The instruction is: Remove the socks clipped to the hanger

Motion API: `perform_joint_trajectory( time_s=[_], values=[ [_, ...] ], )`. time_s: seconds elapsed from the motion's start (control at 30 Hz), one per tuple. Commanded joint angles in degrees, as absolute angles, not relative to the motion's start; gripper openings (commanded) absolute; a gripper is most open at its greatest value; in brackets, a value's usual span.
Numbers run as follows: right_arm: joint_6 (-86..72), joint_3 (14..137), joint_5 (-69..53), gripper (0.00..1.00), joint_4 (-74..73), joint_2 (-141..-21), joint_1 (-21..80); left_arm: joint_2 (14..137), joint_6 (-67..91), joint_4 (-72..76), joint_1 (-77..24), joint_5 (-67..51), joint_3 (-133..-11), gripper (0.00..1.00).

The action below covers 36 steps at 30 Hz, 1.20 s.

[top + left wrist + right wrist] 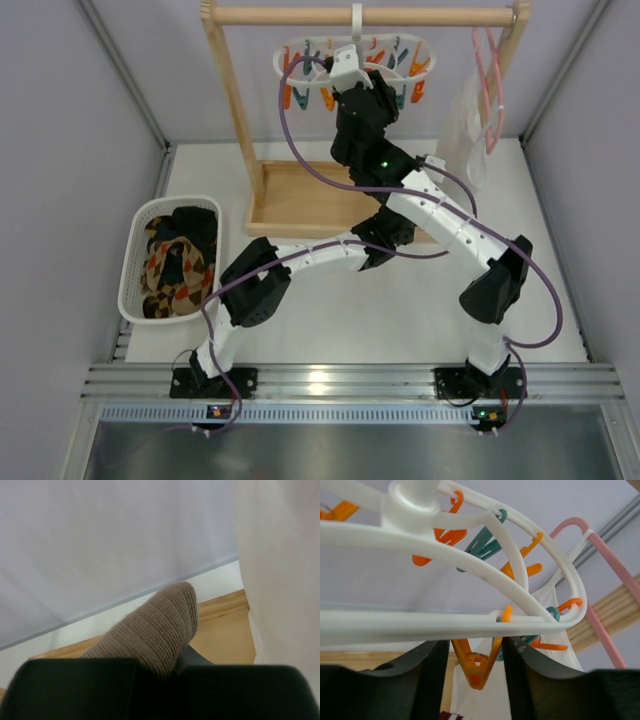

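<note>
Right gripper (476, 647) was up at the hanger (420, 625), its fingers set either side of one orange pin (476, 672) and, as far as I could see, pressed against it. Lower and nearer, the left gripper (175, 672) was clamped on a brown sock (160, 625), whose toe stuck out past the fingers. Whether that sock hung from this pin I could not tell. A heap of socks (175, 265), argyle and dark, lay in the basket (128, 270) at the left, and the other pins I could see hung bare, so I judged the job nearly done, with this sock left to free and drop. A dark red and white scrap showed under the pin, too little to name. The right arm crossed over the left and neighbouring pins crowded the fingers. A pink hanger (607, 552) with a white garment (468, 130) hung just to the right on the same rail (300, 15).
</note>
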<state>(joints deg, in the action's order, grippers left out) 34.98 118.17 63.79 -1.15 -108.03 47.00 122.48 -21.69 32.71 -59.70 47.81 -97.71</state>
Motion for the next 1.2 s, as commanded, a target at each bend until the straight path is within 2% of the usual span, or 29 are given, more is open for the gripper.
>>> perform_joint_trajectory(
  time_s=[0.0, 0.07, 0.33, 0.4, 0.47, 0.53, 0.67, 0.73, 0.83, 0.93, 1.17],
  values=[
    [28.3, 119.1, 58.6, 0.47, -9.3, -104.6, 46.8, 114.9, -18.0, 34.1, -59.2, 49.4, -93.2, 0.00],
    [23.9, 119.0, 56.6, 0.60, -12.2, -103.1, 46.8, 110.4, -15.2, 34.1, -59.1, 49.6, -87.2, 0.00],
    [11.1, 116.1, 43.8, 0.81, -26.7, -94.8, 46.8, 95.6, -0.2, 22.5, -59.1, 49.6, -70.2, 0.00],
    [9.6, 113.6, 40.4, 0.83, -27.7, -91.5, 46.8, 91.8, 3.0, 20.0, -59.1, 50.0, -65.4, 0.00],
    [7.4, 112.2, 37.7, 0.89, -29.2, -89.2, 46.8, 89.5, 7.5, 14.9, -59.0, 50.2, -62.7, 0.00],
    [5.7, 110.7, 34.2, 0.90, -30.4, -86.3, 46.8, 86.0, 11.2, 11.8, -58.8, 50.4, -59.3, 0.00],
    [3.7, 106.2, 26.3, 0.99, -33.9, -79.6, 46.7, 78.9, 17.3, 2.4, -58.4, 50.6, -53.8, 0.00],
    [2.6, 102.9, 24.2, 0.99, -33.8, -76.2, 46.8, 75.1, 22.1, -2.7, -57.6, 49.7, -52.6, 0.00],
    [0.5, 94.8, 21.7, 0.99, -31.6, -68.7, 46.8, 70.9, 28.8, -12.9, -53.5, 43.9, -52.4, 0.00],
    [-2.5, 86.3, 20.6, 1.00, -29.4, -61.5, 46.7, 65.8, 32.9, -19.7, -44.8, 36.4, -51.8, 0.00],
    [-6.6, 69.6, 20.1, 1.00, -26.3, -49.4, 46.6, 57.4, 31.3, -27.3, -18.9, 24.5, -54.2, 0.00]
  ],
)
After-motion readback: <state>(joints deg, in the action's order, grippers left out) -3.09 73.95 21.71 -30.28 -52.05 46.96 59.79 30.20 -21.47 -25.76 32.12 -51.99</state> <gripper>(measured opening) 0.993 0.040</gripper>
